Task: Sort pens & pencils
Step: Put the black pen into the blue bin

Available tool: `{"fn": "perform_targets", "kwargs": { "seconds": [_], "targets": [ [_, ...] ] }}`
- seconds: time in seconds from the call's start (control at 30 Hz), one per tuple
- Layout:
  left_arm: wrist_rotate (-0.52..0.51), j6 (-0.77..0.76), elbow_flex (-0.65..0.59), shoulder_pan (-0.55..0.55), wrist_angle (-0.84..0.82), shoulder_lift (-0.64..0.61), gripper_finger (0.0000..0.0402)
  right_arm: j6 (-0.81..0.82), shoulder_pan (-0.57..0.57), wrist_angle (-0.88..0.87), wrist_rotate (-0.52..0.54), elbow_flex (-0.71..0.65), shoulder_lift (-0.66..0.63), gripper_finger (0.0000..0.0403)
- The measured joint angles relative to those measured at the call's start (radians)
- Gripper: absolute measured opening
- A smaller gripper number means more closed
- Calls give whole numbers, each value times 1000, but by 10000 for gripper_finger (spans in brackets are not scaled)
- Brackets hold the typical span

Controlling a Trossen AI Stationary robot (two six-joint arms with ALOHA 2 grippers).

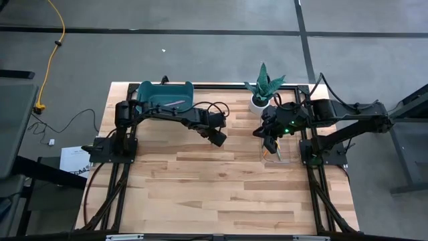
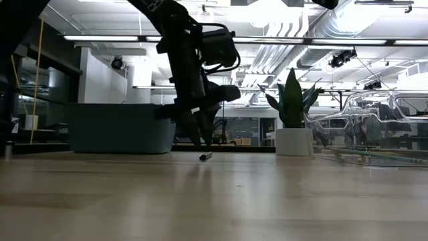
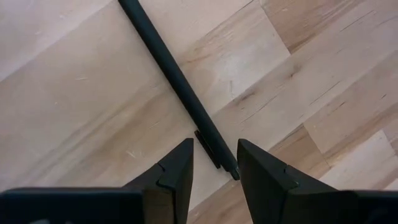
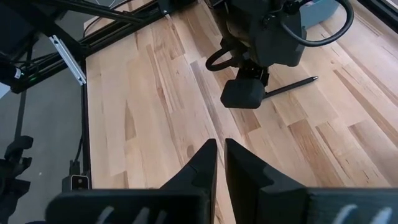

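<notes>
A black pen (image 3: pixel 177 78) lies flat on the wooden table, also seen in the low view (image 2: pixel 205 156) and the right wrist view (image 4: pixel 291 84). My left gripper (image 3: pixel 214 158) is open and points down just above it, one finger on each side of the pen's clip end without touching it; the high view places it mid-table (image 1: pixel 217 137). My right gripper (image 4: pixel 221 149) is shut and empty, hovering over a clear container (image 1: pixel 279 155) where an orange stick (image 1: pixel 271 143) shows. A pale pink stick (image 1: pixel 175 102) lies in the teal bin (image 1: pixel 155 96).
A potted plant (image 1: pixel 263 90) stands at the far edge between the two arms. The teal bin (image 2: pixel 120 127) sits far left and the clear container (image 2: pixel 374 155) to the right. Bare wood (image 1: pixel 221 194) stretches toward the near edge.
</notes>
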Motion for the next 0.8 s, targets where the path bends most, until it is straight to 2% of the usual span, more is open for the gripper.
{"fn": "perform_targets", "kwargs": {
  "seconds": [0.8],
  "targets": [
    [1,26,0,0,-19,0,110,-19,0,0,-3,0,0,22]
  ]
}}
